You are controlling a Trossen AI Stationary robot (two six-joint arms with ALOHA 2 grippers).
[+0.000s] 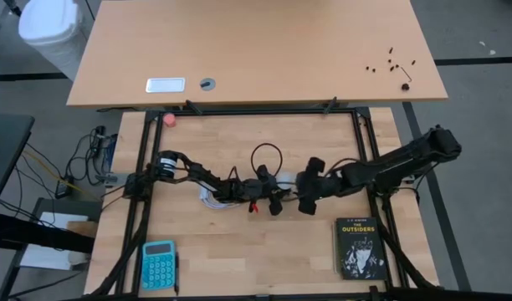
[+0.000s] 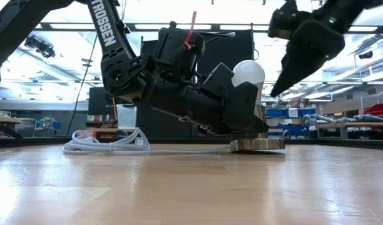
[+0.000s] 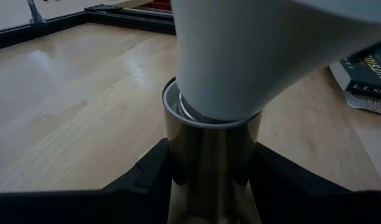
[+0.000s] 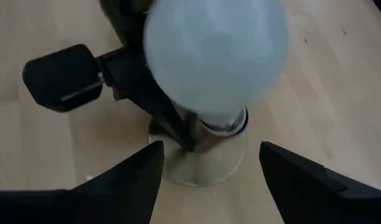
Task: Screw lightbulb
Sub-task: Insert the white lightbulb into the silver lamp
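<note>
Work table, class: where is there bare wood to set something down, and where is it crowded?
Bare wood lies between the calculator and the book, and behind the arms toward the pink ball. The middle is crowded: both grippers around the lightbulb, socket and cord.

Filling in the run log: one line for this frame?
step: screw lightbulb | lightbulb: upright in socket | left pincer: shut on socket | right pincer: open above lightbulb, not touching
</note>
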